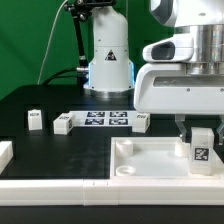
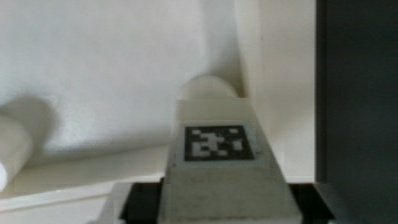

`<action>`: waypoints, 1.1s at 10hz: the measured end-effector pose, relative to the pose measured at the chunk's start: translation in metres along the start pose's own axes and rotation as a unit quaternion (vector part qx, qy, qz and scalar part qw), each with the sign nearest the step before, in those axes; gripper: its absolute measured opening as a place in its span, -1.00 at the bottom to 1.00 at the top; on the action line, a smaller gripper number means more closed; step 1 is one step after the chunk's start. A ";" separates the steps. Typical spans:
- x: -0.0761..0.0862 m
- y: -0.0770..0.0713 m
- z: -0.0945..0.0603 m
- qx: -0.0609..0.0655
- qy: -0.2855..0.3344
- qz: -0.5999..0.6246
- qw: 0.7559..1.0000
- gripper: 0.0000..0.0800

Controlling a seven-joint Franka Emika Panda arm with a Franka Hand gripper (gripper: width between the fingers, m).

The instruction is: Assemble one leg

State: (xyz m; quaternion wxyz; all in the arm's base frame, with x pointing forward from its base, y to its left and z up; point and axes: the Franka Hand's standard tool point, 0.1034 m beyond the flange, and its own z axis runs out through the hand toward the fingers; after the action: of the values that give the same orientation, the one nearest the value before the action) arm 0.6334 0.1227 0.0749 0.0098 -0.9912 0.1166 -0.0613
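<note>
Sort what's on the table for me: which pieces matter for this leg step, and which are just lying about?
In the job:
- the leg, shut in the gripper, tag facing the camera
- the large white square piece under it

Lying about:
- a loose leg at the exterior view's left
- two more loose legs
- the marker board between those two

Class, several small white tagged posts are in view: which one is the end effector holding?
The small white rectangular plastic leg at the exterior view's right, upright over the large white square tray-like piece. The other white legs lie loose on the black table, untouched.
</note>
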 end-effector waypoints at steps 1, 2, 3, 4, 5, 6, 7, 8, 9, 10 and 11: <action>0.000 0.001 0.000 0.003 -0.001 0.088 0.996 -0.27; 0.000 0.002 0.001 0.005 -0.001 0.145 0.989 -0.27; -0.001 0.002 0.001 0.006 0.000 0.224 0.975 -0.27; -0.002 0.002 0.001 0.005 0.005 0.272 0.962 -0.27; -0.003 0.001 0.001 0.005 0.006 0.346 0.938 -0.27; -0.003 0.001 0.001 0.004 0.007 0.400 0.916 -0.27; -0.003 0.001 0.001 0.004 0.007 0.428 0.904 -0.27; -0.003 0.001 0.001 0.005 0.007 0.433 0.902 -0.27; -0.003 0.001 0.001 0.005 0.007 0.429 0.903 -0.07; -0.003 0.001 0.001 0.004 0.007 0.412 0.911 -0.07; -0.003 0.001 0.001 0.004 0.007 0.410 0.912 0.27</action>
State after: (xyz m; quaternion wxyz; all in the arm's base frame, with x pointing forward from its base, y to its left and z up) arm 0.6307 0.1223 0.0733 0.0376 -0.8558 0.5125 -0.0592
